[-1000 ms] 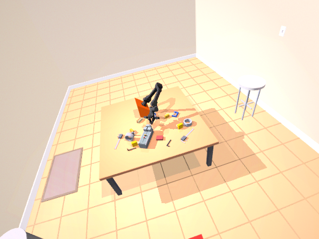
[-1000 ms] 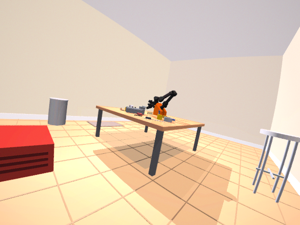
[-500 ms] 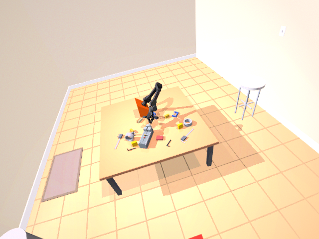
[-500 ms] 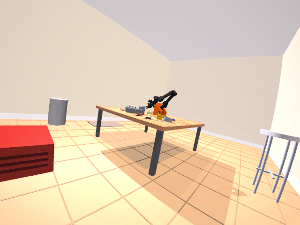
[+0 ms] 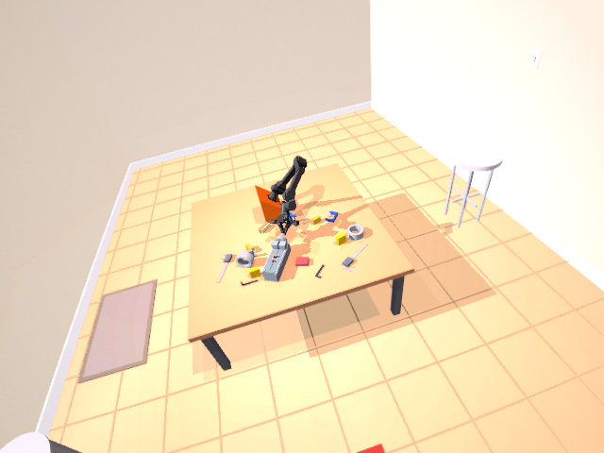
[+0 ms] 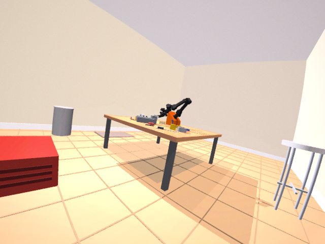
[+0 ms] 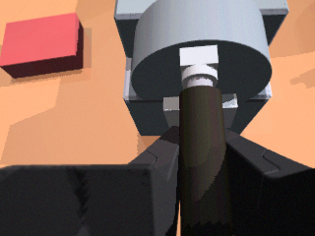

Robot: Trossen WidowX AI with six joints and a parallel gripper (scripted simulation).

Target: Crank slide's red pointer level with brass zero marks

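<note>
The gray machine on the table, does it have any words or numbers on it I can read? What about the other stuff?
No words or numbers can be read anywhere.
Gray machine: no lettering shows; its marks are too small to make out.
Red block: plain.
Dark handle in the gripper: plain.
Wall plate: too small to read.

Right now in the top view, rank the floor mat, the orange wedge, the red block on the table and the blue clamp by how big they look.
1. Floor mat, clearly the largest.
2. Orange wedge.
3. Red block and blue clamp look about alike at this range, so I would not rank them apart.
</note>
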